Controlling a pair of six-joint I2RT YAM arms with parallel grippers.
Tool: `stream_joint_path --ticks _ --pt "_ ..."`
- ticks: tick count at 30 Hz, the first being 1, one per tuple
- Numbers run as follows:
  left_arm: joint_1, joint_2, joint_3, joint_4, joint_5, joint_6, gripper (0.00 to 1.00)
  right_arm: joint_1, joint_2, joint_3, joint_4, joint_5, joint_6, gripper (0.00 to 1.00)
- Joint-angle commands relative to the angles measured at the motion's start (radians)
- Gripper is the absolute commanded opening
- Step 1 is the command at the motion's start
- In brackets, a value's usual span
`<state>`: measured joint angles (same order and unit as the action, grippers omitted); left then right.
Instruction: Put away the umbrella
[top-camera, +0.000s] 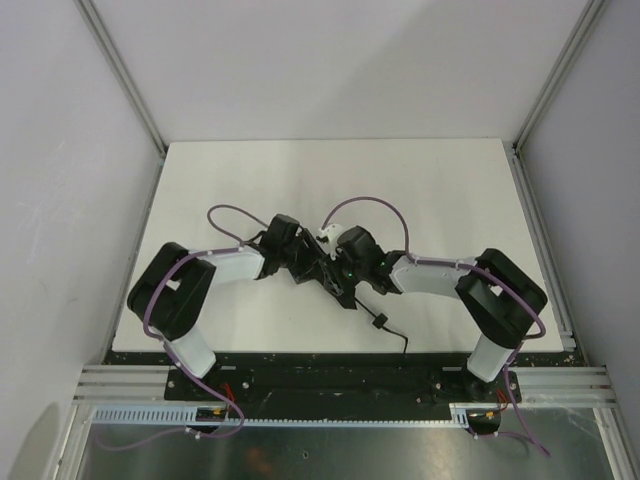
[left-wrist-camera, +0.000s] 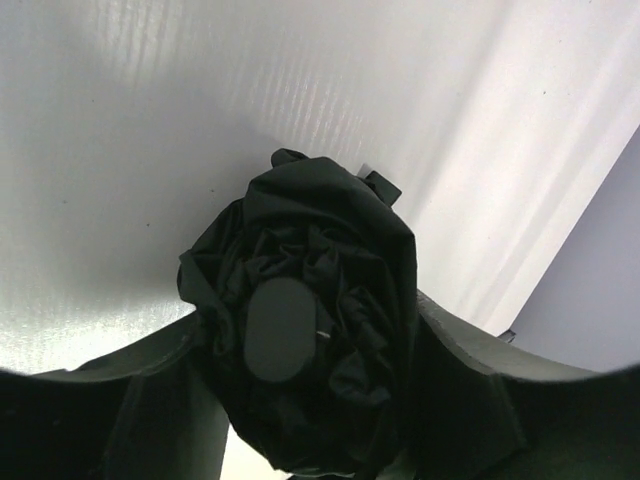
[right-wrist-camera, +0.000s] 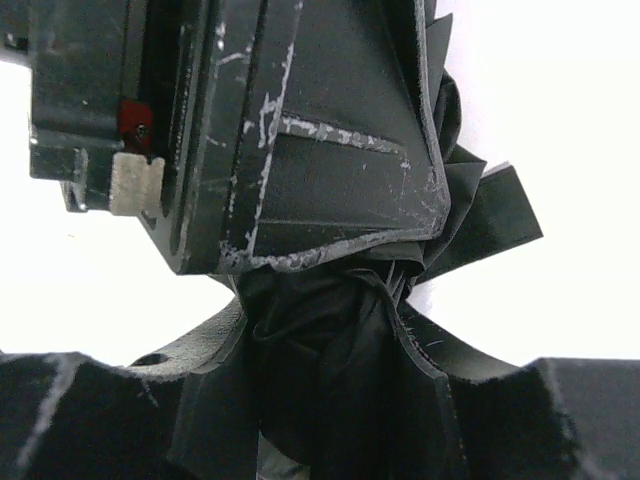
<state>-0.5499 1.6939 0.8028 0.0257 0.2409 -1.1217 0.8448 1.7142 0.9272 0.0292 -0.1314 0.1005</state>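
Observation:
The umbrella (top-camera: 324, 270), a bundle of black fabric, sits at the middle of the white table (top-camera: 450, 200) between both grippers. Its thin black wrist cord (top-camera: 386, 326) trails toward the near edge. In the left wrist view the umbrella (left-wrist-camera: 320, 250) faces me end on, with an oval black cap (left-wrist-camera: 280, 328). Crumpled fabric fills the gap of my left gripper (left-wrist-camera: 310, 320) and presses on both fingers. My right gripper (right-wrist-camera: 320, 320) is shut on a twisted fold of the umbrella (right-wrist-camera: 330, 370). The left gripper's scratched body (right-wrist-camera: 300, 130) looms right above it.
Aluminium frame rails (top-camera: 120, 80) and grey walls border the table on the left, right and back. Purple cables (top-camera: 365, 202) loop above both wrists. A black base plate (top-camera: 330, 380) runs along the near edge.

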Motion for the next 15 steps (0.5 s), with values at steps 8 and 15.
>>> stream_joint_path --ticks 8,15 --pt "-0.044 -0.042 0.000 -0.106 -0.045 0.029 0.04 0.027 -0.140 0.013 0.050 -0.017 0.038 0.09" --pt "-0.013 -0.209 0.008 -0.102 -0.029 -0.047 0.00 -0.010 -0.321 0.061 -0.206 -0.105 0.191 0.88"
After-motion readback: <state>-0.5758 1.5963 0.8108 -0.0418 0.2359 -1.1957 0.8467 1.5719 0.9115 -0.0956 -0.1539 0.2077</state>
